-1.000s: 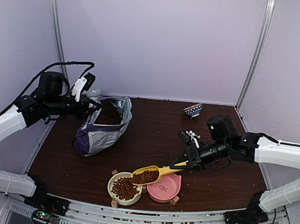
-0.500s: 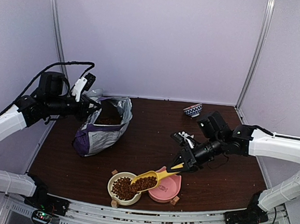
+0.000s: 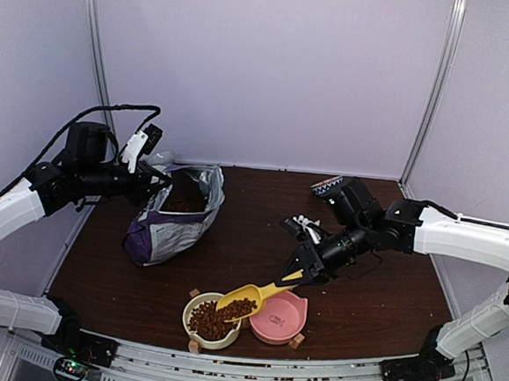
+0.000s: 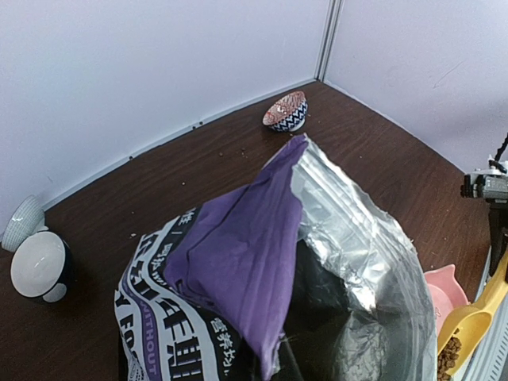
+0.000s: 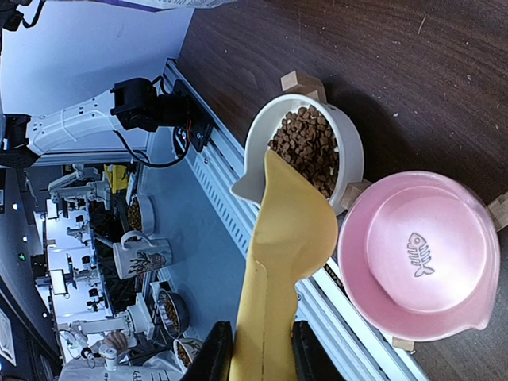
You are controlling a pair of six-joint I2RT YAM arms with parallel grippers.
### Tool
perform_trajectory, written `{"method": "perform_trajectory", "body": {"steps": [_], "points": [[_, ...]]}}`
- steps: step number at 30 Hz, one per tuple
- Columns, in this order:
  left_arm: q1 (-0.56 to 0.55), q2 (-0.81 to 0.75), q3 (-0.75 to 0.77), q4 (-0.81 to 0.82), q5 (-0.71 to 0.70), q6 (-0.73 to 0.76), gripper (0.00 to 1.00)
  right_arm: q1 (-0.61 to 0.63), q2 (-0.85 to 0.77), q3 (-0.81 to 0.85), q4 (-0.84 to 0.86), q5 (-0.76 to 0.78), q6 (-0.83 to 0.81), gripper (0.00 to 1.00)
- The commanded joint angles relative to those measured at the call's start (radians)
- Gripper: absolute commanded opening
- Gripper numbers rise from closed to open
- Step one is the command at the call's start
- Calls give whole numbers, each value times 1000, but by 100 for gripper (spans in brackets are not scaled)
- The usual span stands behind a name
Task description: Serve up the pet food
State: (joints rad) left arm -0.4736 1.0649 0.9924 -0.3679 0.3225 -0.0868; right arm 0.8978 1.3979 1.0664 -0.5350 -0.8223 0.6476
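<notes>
Brown kibble pet food [image 3: 211, 319] fills the cream bowl [image 3: 192, 306] at the front edge; it also shows in the right wrist view [image 5: 308, 143]. My right gripper [image 3: 305, 272] is shut on the handle of the yellow scoop [image 3: 248, 296], tilted over the cream bowl [image 5: 346, 131], with kibble [image 3: 243, 309] still in it. In the right wrist view the scoop [image 5: 286, 246] covers part of the bowl. My left gripper [image 3: 154, 183] holds the rim of the open purple bag [image 3: 171, 224]; its fingers are hidden in the left wrist view, where the bag [image 4: 238, 262] fills the lower middle of the frame.
An empty pink bowl [image 3: 281, 321] with a fish mark [image 5: 418, 254] sits right of the cream bowl. A blue-patterned small bowl [image 3: 325, 185] stands at the back right, also in the left wrist view [image 4: 286, 110]. A white cup and a dark bowl with a white inside stand behind the bag.
My right arm has moved left and tipped the scoop further down over the cream bowl; kibble has poured from scoop into bowl. The left arm and bag have not moved.
</notes>
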Motion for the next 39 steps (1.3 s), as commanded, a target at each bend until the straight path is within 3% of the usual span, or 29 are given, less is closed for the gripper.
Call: {"method": "perform_trajectory", "body": {"steps": [1, 22, 32, 39], "points": [[9, -13, -1, 43, 10, 18, 0, 14, 21, 74, -40, 33, -40, 14], [9, -16, -3, 43, 21, 18, 0, 77, 76, 329, -362, 223, -232, 14], [9, -12, -5, 45, 44, 16, 0, 153, 74, 401, -354, 358, -310, 14], [-70, -19, -8, 54, 60, 38, 0, 137, -66, 427, -293, 448, -259, 13]]}}
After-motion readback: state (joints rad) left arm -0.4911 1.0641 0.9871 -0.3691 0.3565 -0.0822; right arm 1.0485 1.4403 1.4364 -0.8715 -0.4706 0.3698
